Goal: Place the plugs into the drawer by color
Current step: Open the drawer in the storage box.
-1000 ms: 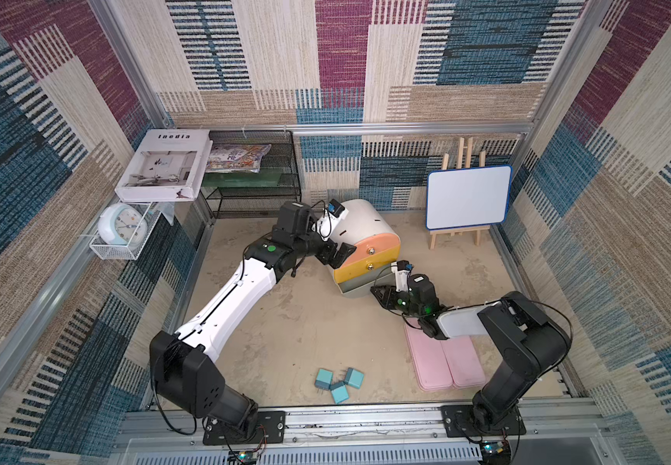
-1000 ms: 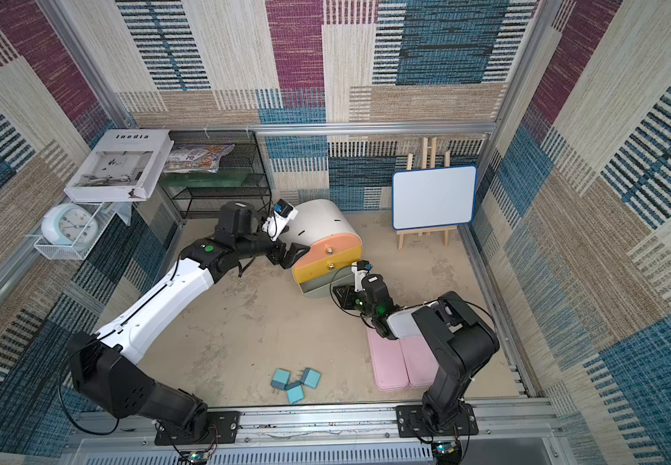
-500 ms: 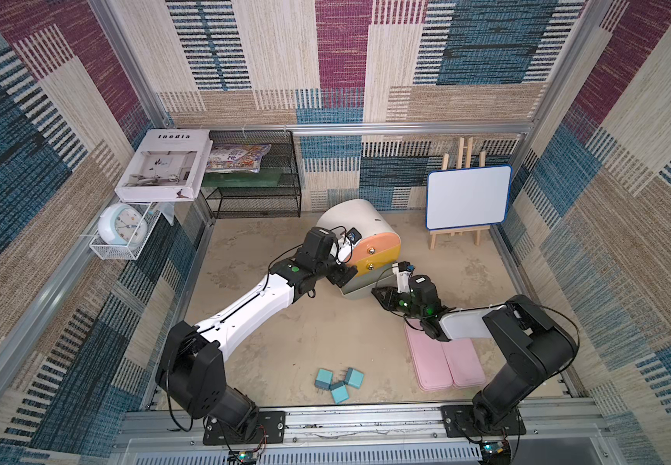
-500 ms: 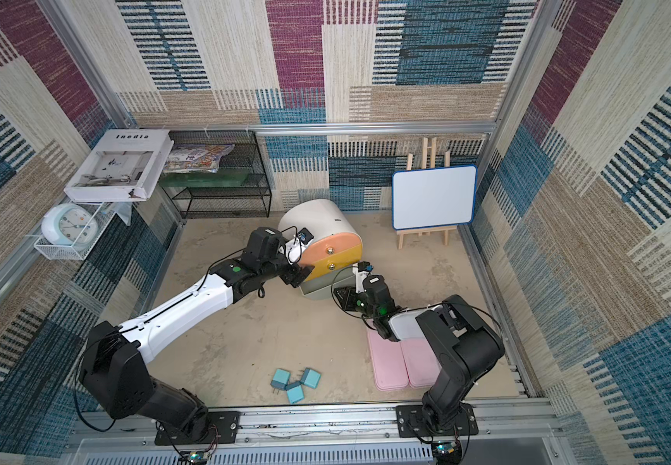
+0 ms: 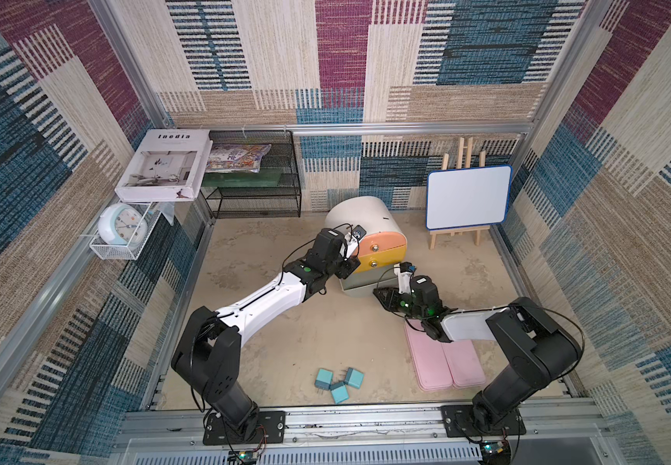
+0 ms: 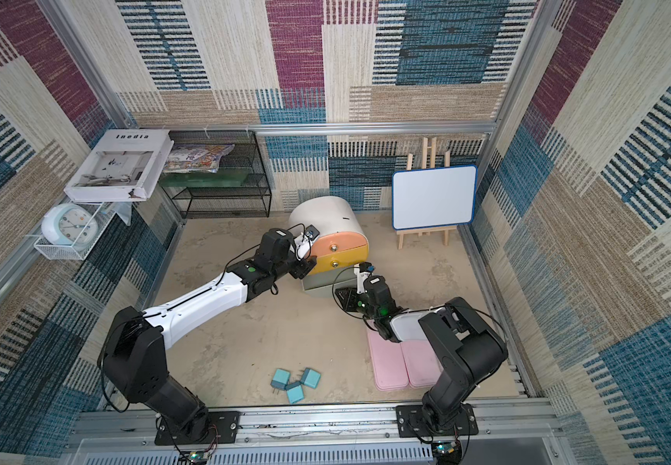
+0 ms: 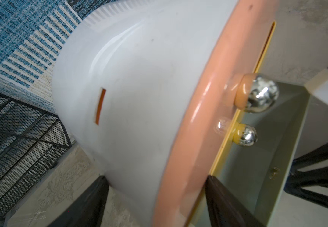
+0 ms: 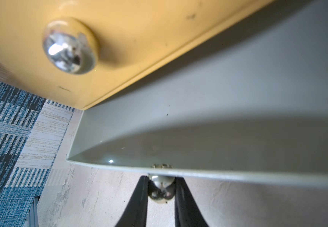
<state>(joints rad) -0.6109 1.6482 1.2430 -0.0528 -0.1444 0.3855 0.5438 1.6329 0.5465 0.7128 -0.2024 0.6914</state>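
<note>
Pinching knob of grey drawer, R gripper holds it open, prob for blue plugs; L gripper straddles cabinet rim as brace, can't tell if clamped.

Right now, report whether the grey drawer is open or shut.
Open. The grey drawer juts out past the yellow front, inside exposed; the right gripper is closed on its knob.
</note>
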